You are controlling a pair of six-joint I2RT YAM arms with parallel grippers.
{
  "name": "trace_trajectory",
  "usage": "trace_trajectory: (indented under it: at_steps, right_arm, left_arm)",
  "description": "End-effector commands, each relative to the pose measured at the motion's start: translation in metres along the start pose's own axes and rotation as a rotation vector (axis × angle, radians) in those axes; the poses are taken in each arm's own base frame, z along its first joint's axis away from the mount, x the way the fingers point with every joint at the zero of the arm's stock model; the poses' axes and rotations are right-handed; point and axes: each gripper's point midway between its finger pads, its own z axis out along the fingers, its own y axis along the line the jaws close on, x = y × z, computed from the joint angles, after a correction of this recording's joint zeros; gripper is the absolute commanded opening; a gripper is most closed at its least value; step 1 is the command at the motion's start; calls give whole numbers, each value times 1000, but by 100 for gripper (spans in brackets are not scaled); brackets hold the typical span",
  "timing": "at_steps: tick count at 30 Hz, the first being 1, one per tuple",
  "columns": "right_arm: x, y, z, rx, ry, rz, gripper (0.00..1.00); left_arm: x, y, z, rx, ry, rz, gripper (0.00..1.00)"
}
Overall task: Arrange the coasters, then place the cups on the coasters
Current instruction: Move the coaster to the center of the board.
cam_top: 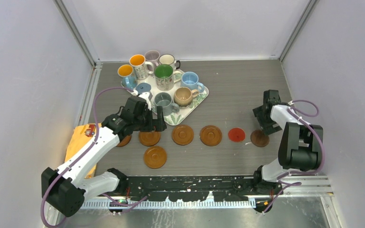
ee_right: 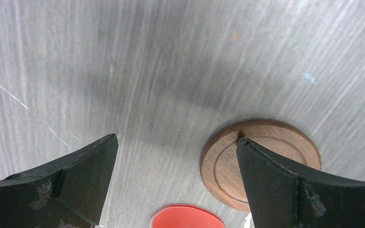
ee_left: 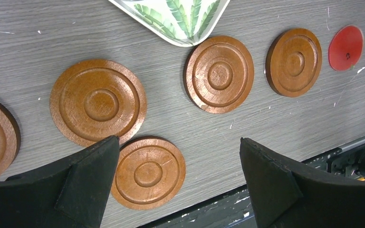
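top cam / row: six coasters [cam_top: 183, 135] sit in a line across the table [cam_top: 237, 90], the leftmost half hidden under the left arm, with the red coaster [cam_top: 236, 135] and dark coaster [cam_top: 259, 138] at the right end
top cam / odd one out: stray coaster [cam_top: 155, 157] lies out of line, on the near side of the row toward the arm bases
top cam / cups: the cups [cam_top: 164, 76] are all bunched on and around the leaf tray [cam_top: 193, 105] behind the row, none on a coaster yet
top cam / who's closer: left gripper [cam_top: 158, 124] hangs over the left part of the row with the stray one just base-ward of it; right gripper [cam_top: 266, 126] is way over by the dark coaster, so I'd call this the left arm's job
left wrist / jaws: left gripper [ee_left: 178, 142] spread wide, nothing in it
left wrist / target: stray coaster [ee_left: 148, 173] sits low in frame between the fingers, hugging one of them, just beside a row coaster; it's round, so no long axis to square up to
right wrist / jaws: right gripper [ee_right: 177, 138] wide apart too, empty
right wrist / below: dark coaster [ee_right: 225, 166] partly tucked behind one finger, red coaster [ee_right: 187, 217] peeking in at the bottom edge
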Motion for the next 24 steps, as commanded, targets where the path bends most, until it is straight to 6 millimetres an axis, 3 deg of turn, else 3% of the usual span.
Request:
trace_trajectory:
  at_steps: [1,17,24]
  right_arm:
    - [-13,25,-1,-56,-17,-2,100]
    - [-19,48,0,-97,-10,-32,100]
    - [-24,41,-21,-90,-15,-63,100]
  left_arm:
    - [-8,-9,-10,38,-28,7,100]
    - [5,5,-7,-22,-19,-57,100]
    - [19,15,-4,-69,22,-104,100]
